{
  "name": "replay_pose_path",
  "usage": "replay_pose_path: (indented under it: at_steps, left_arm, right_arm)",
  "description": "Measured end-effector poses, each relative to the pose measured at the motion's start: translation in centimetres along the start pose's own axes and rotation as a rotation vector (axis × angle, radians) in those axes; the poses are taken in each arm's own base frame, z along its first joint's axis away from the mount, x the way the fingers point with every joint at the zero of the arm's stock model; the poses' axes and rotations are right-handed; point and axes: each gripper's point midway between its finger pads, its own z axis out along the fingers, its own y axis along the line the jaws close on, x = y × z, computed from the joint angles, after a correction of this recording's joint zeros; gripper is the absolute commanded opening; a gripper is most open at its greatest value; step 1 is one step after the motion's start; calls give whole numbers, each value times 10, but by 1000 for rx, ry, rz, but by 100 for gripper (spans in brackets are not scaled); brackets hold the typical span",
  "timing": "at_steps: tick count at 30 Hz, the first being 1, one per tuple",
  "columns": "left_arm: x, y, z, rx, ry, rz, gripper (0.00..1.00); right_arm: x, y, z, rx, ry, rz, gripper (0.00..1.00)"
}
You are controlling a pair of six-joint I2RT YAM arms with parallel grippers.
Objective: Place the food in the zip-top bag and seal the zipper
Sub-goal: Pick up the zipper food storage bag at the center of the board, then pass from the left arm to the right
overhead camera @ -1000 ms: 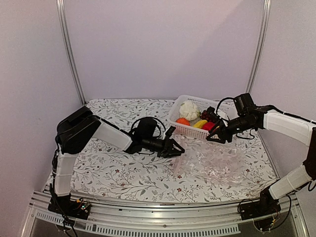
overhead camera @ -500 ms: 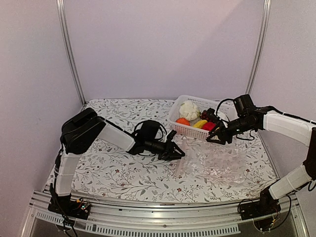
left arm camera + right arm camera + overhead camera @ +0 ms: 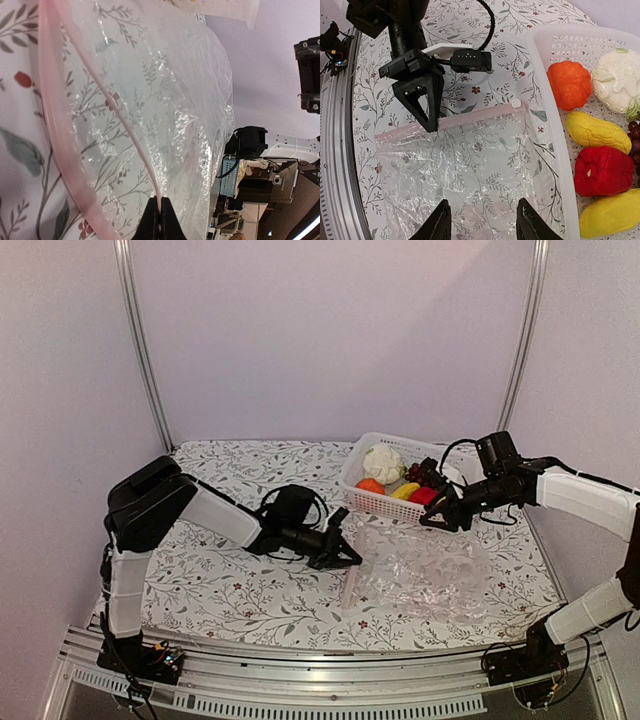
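Observation:
The clear zip-top bag (image 3: pixel 420 575) lies flat on the flowered cloth, its mouth facing left. My left gripper (image 3: pixel 348 558) is shut on the upper pink zipper (image 3: pixel 125 125) strip, pinched between the fingertips (image 3: pixel 160 202), and the mouth gapes with the lower strip (image 3: pixel 55 135) on the cloth. The food sits in the white basket (image 3: pixel 375 502): cauliflower (image 3: pixel 617 80), orange fruit (image 3: pixel 569 84), a red piece (image 3: pixel 602 170), yellow pieces (image 3: pixel 597 132) and grapes (image 3: pixel 415 472). My right gripper (image 3: pixel 480 220) hovers open over the bag (image 3: pixel 465 165), beside the basket, holding nothing.
The basket's rim (image 3: pixel 545 100) runs along the bag's far side. A small white slider (image 3: pixel 516 103) sits at the zipper's end near the basket. Metal frame posts (image 3: pixel 140 340) stand at the back corners and a rail (image 3: pixel 320 680) runs along the near edge.
My left gripper has closed on the bag's upper zipper strip and drawn back to the left, dragging the bag's mouth with it. The right gripper has hardly moved.

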Motion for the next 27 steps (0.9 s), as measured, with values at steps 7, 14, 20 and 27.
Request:
replay_pose_path:
  at_steps: [7,14,20,27]
  left_arm:
    - [-1,-33,-112,-209,-140,136,0]
    - [-38,-62,-274,-671,-445,317,0]
    - [-52,-100,-349,-1007,-526,527,0]
    - [-36,-67,-277,-1142,-197,725,0]
  right_arm:
    - [-19,-13,-33,117,-102,-44,42]
    - [-29,-25,-45,182,-156,-59,42]
    - [-20,-28,-39,183,-137,-39,42]
    - [-16,-30,-37,191,-130,-36,42]
